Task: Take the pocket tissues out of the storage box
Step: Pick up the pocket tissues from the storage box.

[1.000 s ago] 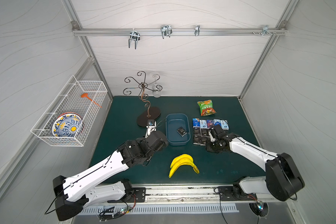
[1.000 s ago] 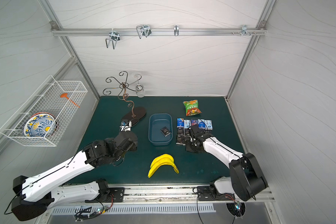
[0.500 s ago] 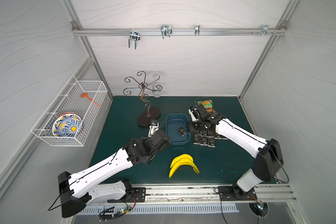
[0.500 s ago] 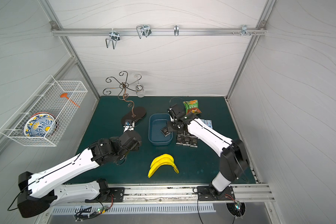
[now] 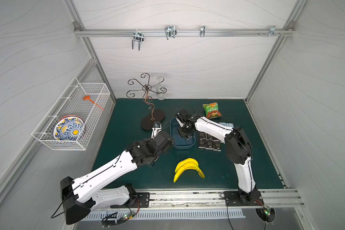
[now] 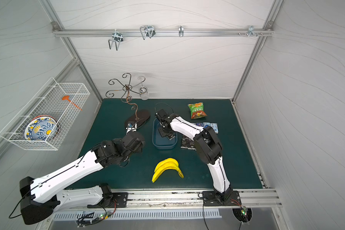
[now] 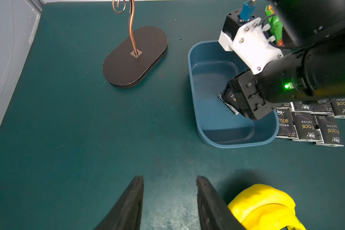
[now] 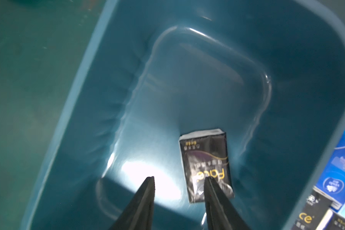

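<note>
Left of the storage box (image 7: 235,144): the left pincer (image 7: 169,178) hovers over bare table (image 7: 68,129) beside the bananas (image 7: 263,205), fingers parted, nothing between them.

Inside the box: the right pincer (image 8: 179,177) hangs low, spread open, gripping nothing. One finger overlaps the only tissue pack (image 8: 205,159) seen there, black, lying flat near the box's right wall.

Risks, my judgement:
- The pincer sits off-centre of the pack, so closing here may catch only an edge or shove it against the wall.
- The soft pack may skid on the glossy floor.
- A low finger may snag the rim and drag the box.

Around:
- Wire basket (image 5: 72,117) far left of the box.
- Metal stand (image 7: 134,57) behind-left.
- Rows of black packs (image 7: 307,127) just right of the box, crowding the set-down space.
- Snack bag (image 5: 212,110) behind-right.
</note>
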`<control>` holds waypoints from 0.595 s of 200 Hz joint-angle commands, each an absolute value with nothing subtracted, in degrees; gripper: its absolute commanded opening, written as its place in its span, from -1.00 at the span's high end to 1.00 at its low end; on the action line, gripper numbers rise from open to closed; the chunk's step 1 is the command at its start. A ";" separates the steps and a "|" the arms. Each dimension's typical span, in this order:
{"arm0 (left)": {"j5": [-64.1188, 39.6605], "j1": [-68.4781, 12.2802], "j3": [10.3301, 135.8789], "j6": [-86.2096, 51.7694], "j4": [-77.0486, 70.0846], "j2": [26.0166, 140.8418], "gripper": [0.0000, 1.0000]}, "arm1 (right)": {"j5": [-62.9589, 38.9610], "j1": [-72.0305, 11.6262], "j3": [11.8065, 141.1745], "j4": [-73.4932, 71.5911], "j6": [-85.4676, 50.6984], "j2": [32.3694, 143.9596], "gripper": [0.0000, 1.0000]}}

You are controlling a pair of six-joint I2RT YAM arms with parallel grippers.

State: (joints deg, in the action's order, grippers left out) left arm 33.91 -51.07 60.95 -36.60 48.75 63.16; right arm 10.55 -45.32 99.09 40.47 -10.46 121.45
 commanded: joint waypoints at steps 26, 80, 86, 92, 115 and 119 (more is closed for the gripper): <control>33.05 -50.32 62.34 -35.69 46.14 62.06 0.05 | 16.17 -45.88 101.63 43.72 -8.88 127.16 0.06; 33.04 -49.32 61.96 -35.16 46.14 61.04 0.04 | 21.69 -46.32 106.69 46.99 -8.86 133.94 0.42; 32.89 -49.31 61.96 -35.16 46.14 61.03 0.04 | 21.26 -46.32 106.48 46.83 -9.28 133.75 0.52; 32.93 -49.23 61.96 -35.16 46.14 61.02 0.04 | 20.99 -46.32 106.22 46.36 -9.41 133.37 0.59; 32.74 -49.13 61.96 -35.16 46.10 61.02 0.05 | 19.17 -46.32 105.07 44.42 -10.61 130.55 0.72; 32.70 -49.16 61.96 -35.16 46.14 61.00 0.05 | 18.84 -46.32 105.16 44.34 -10.84 129.99 0.73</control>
